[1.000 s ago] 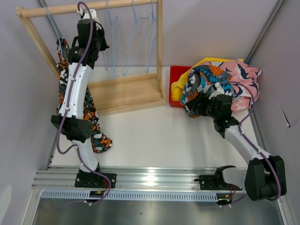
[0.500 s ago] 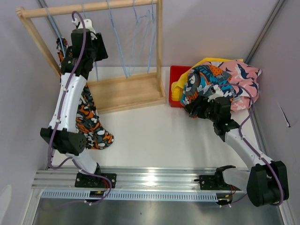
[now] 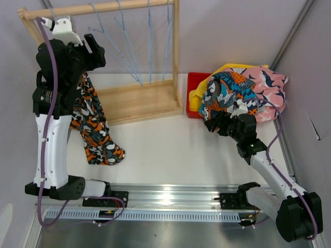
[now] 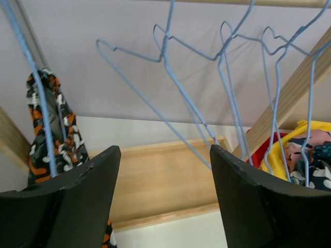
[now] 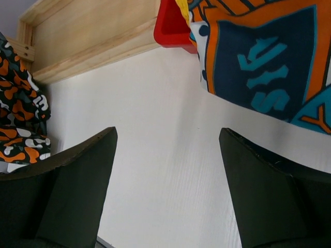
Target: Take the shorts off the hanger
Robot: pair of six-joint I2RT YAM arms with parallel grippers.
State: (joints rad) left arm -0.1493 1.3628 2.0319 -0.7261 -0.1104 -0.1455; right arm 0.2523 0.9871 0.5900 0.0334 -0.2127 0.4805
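Your left pincer (image 4: pixel 163 155) is spread, empty; the orange-black-white shorts (image 4: pixel 49 129) hang beside it toward the rack's (image 3: pixel 103 8) left end, long axis vertical; right pincer (image 5: pixel 168 150), spread too, is well apart.

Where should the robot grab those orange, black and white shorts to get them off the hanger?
Probably the narrow, gathered top of the shorts, coming from the front and slightly right. The cloth hangs straight and bunched there, and the wooden post of the rack crowds its left side.
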